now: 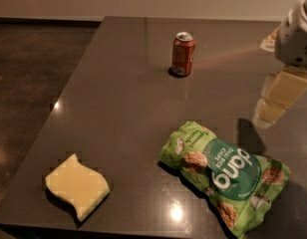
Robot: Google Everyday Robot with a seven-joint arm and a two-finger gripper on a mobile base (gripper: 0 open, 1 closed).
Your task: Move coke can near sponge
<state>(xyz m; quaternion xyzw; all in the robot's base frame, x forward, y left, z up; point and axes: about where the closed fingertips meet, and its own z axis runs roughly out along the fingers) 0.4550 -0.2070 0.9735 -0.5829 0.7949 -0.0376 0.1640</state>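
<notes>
Coke can (183, 54) stands upright at the far middle of the table (118, 108) — well apart from the sponge (77, 185) at the near left corner. Green chip bag (226, 176) lies near right. Gripper (270, 112) hangs at the right edge above the table, fully open.

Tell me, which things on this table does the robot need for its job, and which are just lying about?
Needed: coke can, standing far back; sponge, near left corner; gripper, hovering at right edge.
Just lying about: green chip bag.
</notes>
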